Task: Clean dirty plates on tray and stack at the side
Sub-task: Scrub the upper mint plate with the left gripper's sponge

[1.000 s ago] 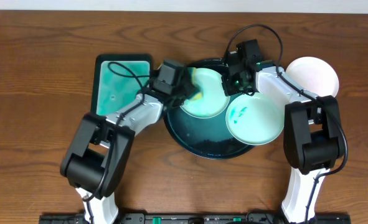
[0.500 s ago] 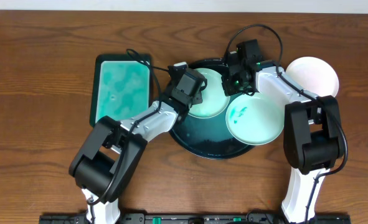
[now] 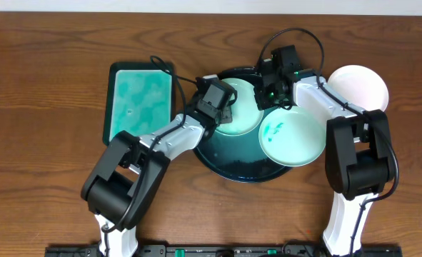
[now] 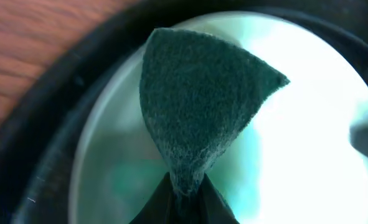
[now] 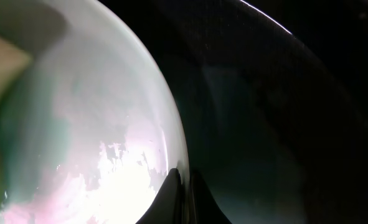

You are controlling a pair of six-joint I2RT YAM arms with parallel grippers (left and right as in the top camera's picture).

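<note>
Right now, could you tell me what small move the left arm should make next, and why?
Probably sweep the scrub pad across the plate: the left pincer pinches the pad over it, the right pincer seems to steady its rim, and a teal film shows on its surface.

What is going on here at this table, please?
The left gripper pinches a dark green scrub pad over the back plate in the black tray, while the right gripper grips that plate's rim. A smeared plate rests on the tray's right edge; a white plate lies on the table beside it.
</note>
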